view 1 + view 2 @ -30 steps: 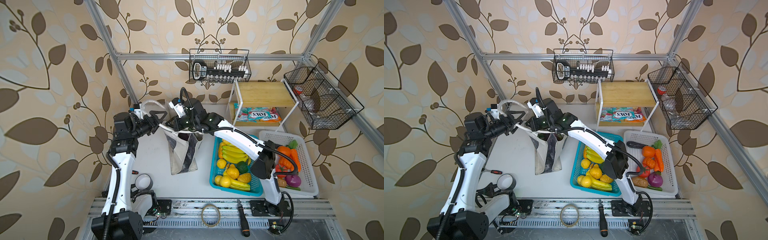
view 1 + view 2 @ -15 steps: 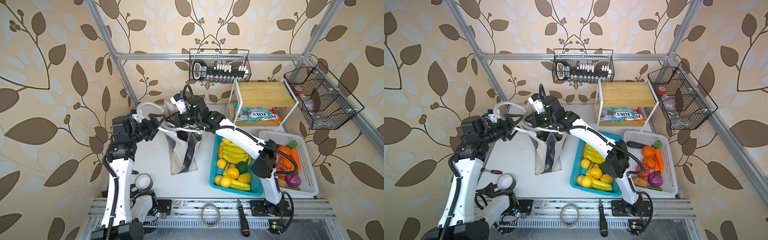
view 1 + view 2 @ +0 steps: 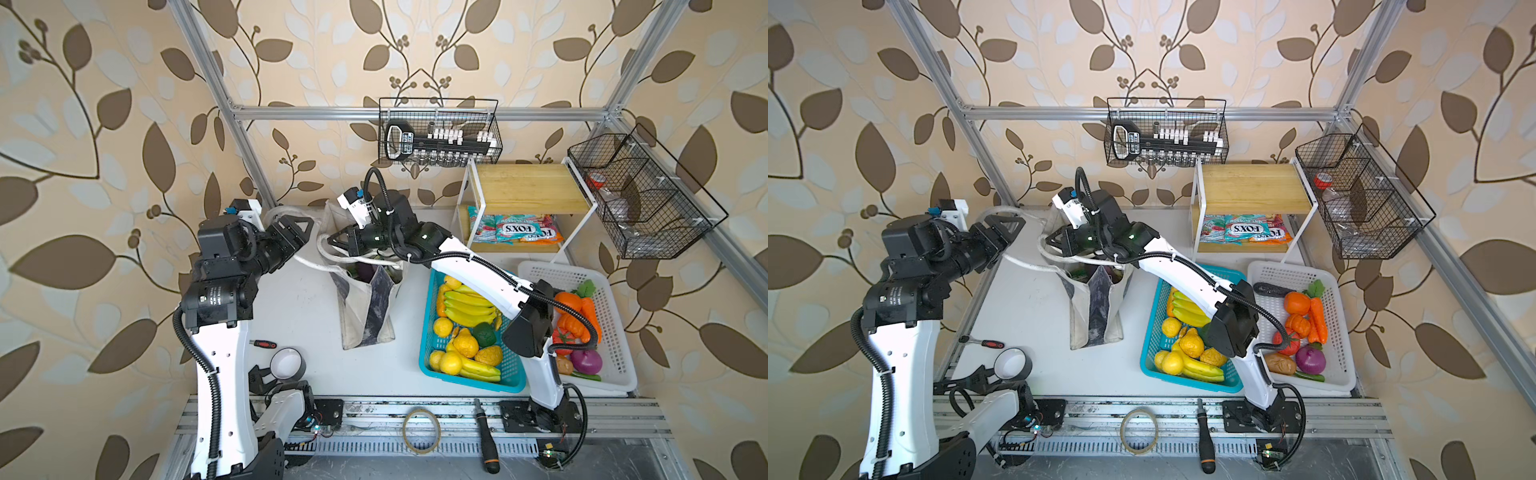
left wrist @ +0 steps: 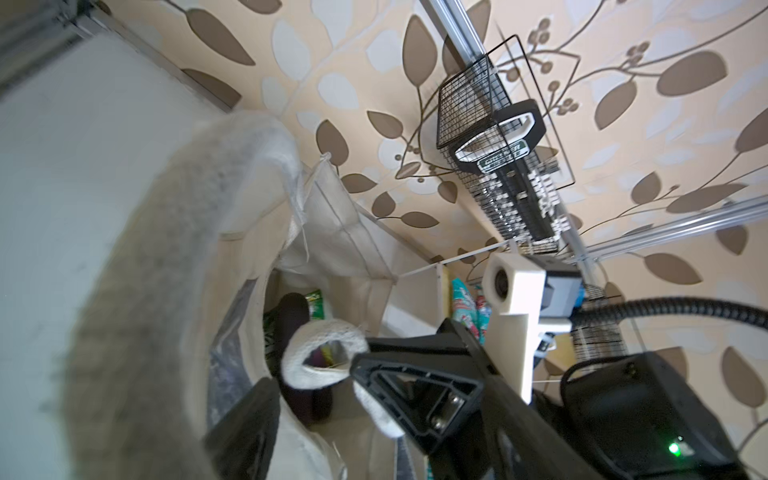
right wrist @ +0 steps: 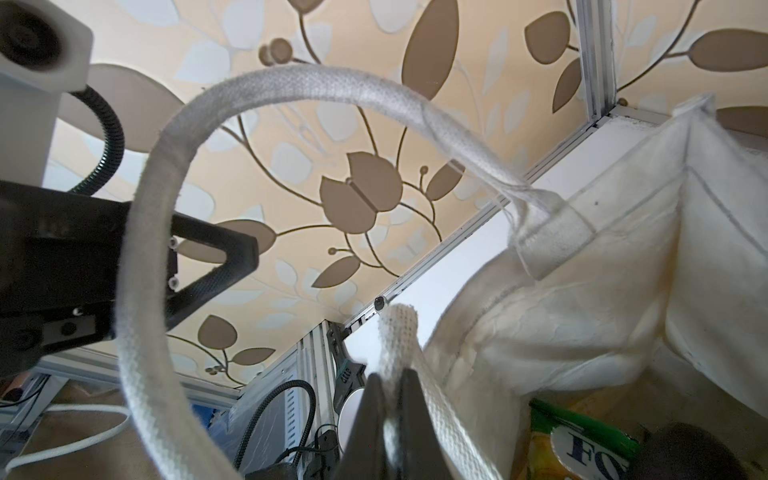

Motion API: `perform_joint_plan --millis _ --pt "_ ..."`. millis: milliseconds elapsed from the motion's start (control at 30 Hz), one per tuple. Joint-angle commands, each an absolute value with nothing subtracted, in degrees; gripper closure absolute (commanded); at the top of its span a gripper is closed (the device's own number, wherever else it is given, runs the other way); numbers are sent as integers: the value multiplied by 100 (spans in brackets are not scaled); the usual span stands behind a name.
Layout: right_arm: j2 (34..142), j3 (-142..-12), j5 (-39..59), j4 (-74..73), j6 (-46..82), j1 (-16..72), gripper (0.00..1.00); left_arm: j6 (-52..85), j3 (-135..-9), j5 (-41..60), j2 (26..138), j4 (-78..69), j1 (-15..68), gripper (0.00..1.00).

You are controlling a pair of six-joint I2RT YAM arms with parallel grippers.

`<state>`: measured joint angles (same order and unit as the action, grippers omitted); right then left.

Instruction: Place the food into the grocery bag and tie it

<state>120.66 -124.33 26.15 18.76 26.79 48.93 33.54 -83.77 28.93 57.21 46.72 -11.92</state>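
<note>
Food looking loaded: dark purple toy eggplant (image 3: 365, 271) is lying inside the off-white fabric tote (image 3: 365, 316). My right end effector (image 5: 392, 386) is pinching one white strap handle (image 5: 399, 332). My left end effector (image 3: 297, 226) is gaping wide at the other strap loop (image 5: 291, 87). Knot not yet tied.

My off-white grocery bag (image 3: 365, 320) stands upright on the table (image 3: 299, 307), dark mottled panel forward, holding a purple eggplant (image 4: 295, 309) and a green-and-yellow snack packet (image 5: 582, 446), its white strap (image 5: 291, 89) arching loose, its second strap (image 5: 399, 332) pinched in my right gripper (image 5: 392, 376)
</note>
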Motion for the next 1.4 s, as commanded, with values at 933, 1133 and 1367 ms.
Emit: perform_joint_plan --millis 933,1133,1367 --pt "12299 -12515 4136 1648 3063 4752 100 3882 -6367 4685 5911 1927 -823 77" --pt "12262 -12447 4166 1508 3153 4700 100 3849 -6340 4671 5927 2080 -826 94" --pt "12089 -12032 4059 1213 3332 4693 100 3991 -6401 4495 5825 2198 -825 94"
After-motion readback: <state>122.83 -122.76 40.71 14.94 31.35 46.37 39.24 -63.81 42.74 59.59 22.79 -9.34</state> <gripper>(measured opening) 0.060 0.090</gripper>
